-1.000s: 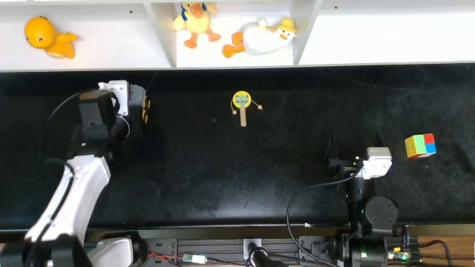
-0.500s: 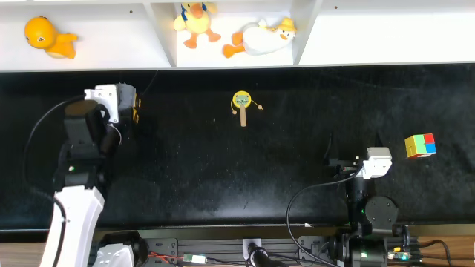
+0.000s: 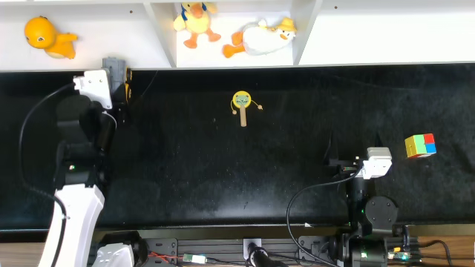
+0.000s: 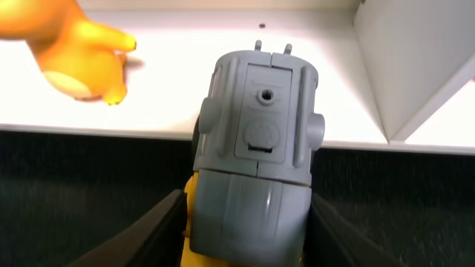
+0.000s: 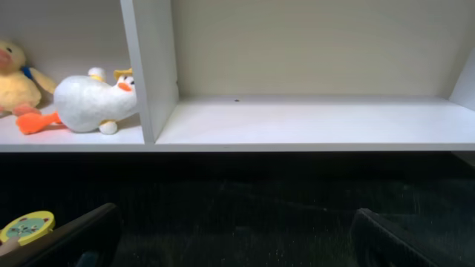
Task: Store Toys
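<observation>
Toy robot (image 4: 256, 170): was hard grey plastic, smooth and matt.
Orange duck (image 3: 48, 37): looked smooth and faintly glossy, possibly rubber or soft plastic.
Yellow duck (image 3: 196, 21): was fuzzy plush cloth.
White duck (image 5: 93, 102): was soft plush cloth.
Colour cube (image 3: 420, 145): was smooth plastic.
Hand drum (image 3: 242, 104): had a pale wooden handle.
Table (image 3: 223, 170): was black, matt, finely grained.
Shelf (image 5: 312, 122): was smooth, matt white board.

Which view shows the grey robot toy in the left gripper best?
Left wrist view: the grey robot toy sits large in the centre, back panel and yellow underside plain, clamped by the left gripper before the white shelf. The top view gives a small grey-and-yellow sliver of it at the shelf's front edge.
</observation>
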Controlling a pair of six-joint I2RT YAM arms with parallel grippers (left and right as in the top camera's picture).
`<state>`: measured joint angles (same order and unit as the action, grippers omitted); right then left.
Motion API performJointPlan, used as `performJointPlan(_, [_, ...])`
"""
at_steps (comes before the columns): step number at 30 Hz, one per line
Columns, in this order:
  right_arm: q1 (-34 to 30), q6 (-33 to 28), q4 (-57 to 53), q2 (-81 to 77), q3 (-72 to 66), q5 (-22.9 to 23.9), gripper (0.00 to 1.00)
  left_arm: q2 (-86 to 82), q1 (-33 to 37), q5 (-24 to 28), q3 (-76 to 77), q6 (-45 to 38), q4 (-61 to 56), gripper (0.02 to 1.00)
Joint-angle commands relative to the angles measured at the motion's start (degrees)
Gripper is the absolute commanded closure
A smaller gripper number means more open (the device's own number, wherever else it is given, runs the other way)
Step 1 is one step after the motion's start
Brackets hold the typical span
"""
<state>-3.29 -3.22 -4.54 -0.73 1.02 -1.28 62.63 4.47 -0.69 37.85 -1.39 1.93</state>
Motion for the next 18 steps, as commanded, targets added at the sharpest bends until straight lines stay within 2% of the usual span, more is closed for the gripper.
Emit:
performJointPlan(1, [-0.1,-0.2,0.2,0.5,-0.7,-0.2,0.005,3.5,-0.3,0.6,0.0,1.4,-4.6,0.647])
performJointPlan(8, [-0.1,-0.2,0.2,0.5,-0.7,-0.2,0.007,7.9,-0.4,1.2,0.7,1.7,-10.7,0.647])
performJointPlan(18, [-0.1,-0.2,0.2,0.5,-0.7,-0.2,0.005,14.4,-0.4,1.2,5.3,1.7,-10.9,0.654])
